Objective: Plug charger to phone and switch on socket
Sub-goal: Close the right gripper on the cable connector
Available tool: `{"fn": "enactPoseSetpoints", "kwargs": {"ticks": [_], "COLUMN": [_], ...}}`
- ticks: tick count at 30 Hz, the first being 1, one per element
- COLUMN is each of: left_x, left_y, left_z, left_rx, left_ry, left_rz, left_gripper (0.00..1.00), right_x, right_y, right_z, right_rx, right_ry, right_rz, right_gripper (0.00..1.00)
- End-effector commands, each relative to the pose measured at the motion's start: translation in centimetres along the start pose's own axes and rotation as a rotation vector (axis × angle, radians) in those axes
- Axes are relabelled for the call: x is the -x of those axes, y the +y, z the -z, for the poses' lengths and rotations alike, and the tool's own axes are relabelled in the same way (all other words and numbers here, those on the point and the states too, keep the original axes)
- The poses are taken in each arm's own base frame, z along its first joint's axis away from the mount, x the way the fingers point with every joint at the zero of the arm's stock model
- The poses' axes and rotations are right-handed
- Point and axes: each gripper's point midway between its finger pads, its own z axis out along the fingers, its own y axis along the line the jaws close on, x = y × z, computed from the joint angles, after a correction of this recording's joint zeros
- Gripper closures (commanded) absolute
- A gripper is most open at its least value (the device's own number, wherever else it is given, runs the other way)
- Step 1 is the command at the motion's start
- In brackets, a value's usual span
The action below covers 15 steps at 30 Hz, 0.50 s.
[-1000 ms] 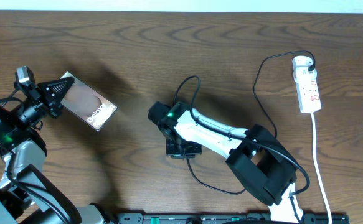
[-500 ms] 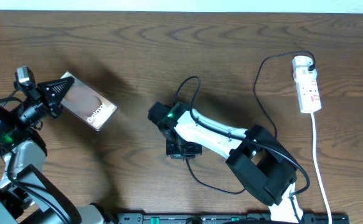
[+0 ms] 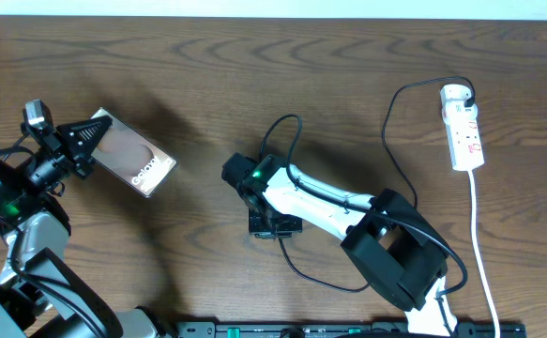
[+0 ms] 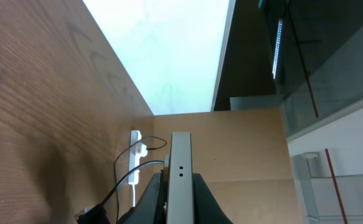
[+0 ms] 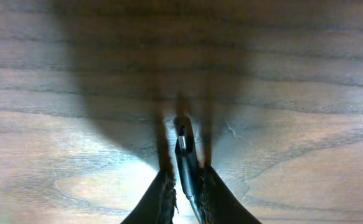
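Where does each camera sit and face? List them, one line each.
Overhead: above the table, facing down; both arms show, left tool gripping the phone.
Left wrist: on the left arm, facing across the table to the socket; its fingers flank the phone.
Right wrist: facing down at the wood; right tool is part open around the charger tip.
Shared: overhead and left wrist both show phone and socket.

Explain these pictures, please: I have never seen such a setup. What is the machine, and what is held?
Two robot arms work at a wooden table, each ending in a two-finger gripper. One picture looks down from above; the other two come from wrist cameras. The left gripper is shut on one end of the phone. The right gripper is part open around the plug tip of the charger, a thin black cable running to the socket, a white power strip lying at the right.
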Motion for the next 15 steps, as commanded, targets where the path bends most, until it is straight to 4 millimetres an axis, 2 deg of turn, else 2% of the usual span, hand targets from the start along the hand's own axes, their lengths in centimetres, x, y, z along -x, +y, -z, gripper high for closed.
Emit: {"fn": "enactPoseSetpoints", "kwargs": {"ticks": [1, 5, 7, 8, 9, 15], "left_x": [0.07, 0.07, 0.07, 0.07, 0.07, 0.07], "left_y": [-1.53, -1.53, -1.53, -1.52, -1.52, -1.52], "left_z": [0.16, 0.16, 0.16, 0.16, 0.16, 0.16], "left_rx": [-0.005, -0.005, -0.005, -0.005, -0.005, -0.005], "left_ry": [0.018, 0.018, 0.018, 0.018, 0.018, 0.018], "left_rz": [-0.069, -0.069, -0.069, -0.069, -0.069, -0.069], "left_gripper": [0.93, 0.93, 0.93, 0.93, 0.93, 0.93], "right_x": [0.27, 0.28, 0.27, 0.27, 0.27, 0.28], "right_y": [-0.76, -0.77, -0.78, -0.78, -0.78, -0.41], "right_z": [-1.28, -1.28, -1.28, -1.28, -1.28, -1.08], "right_rx": [-0.047, -0.048, -0.048, -0.048, -0.048, -0.021], "right_ry": [-0.02, -0.021, -0.02, -0.02, -0.02, -0.002], "right_rz": [0.017, 0.017, 0.017, 0.017, 0.017, 0.027], "right_gripper": [0.84, 0.84, 0.9, 0.98, 0.99, 0.99]}}
